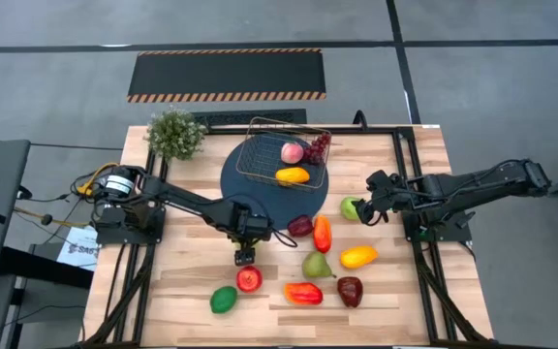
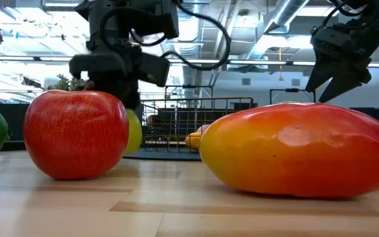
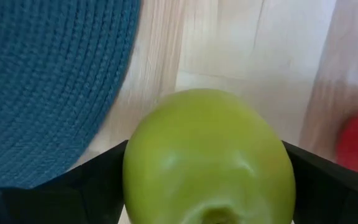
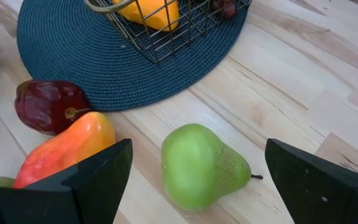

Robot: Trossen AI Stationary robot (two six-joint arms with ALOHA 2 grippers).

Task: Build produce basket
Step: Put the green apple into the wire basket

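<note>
A yellow-green apple [image 3: 207, 155] sits beside the dark blue round mat [image 3: 48, 81], between the fingers of my left gripper [image 3: 207, 186], which is shut on it. In the high view my left gripper [image 1: 245, 237] hides it; the low view shows the apple [image 2: 133, 131] behind a red apple [image 2: 75, 133]. My right gripper [image 4: 197, 180] hangs open over a green pear [image 4: 197, 167] lying on its side on the table, touching nothing. The wire basket [image 1: 260, 160] stands on the mat [image 1: 260, 194] and holds a peach [image 1: 292, 152], grapes [image 1: 318, 147] and a yellow-orange fruit [image 1: 292, 175]. My left gripper pinches the yellow-green apple by two opposite sides [image 3: 134, 171] between its two fingers [image 3: 101, 183]. The fingers come from above, pointing down. The apple stands upright with its stem dimple [image 3: 216, 214] up. Whether it is clear of the table I cannot tell.
Loose produce lies on the near half of the table: a dark red fruit [image 1: 300, 225], orange-red pepper [image 1: 323, 233], another green pear [image 1: 316, 264], yellow pepper [image 1: 358, 256], mango [image 1: 302, 293], dark apple [image 1: 350, 290], lime [image 1: 224, 299]. A potted plant [image 1: 175, 134] stands at the far left.
</note>
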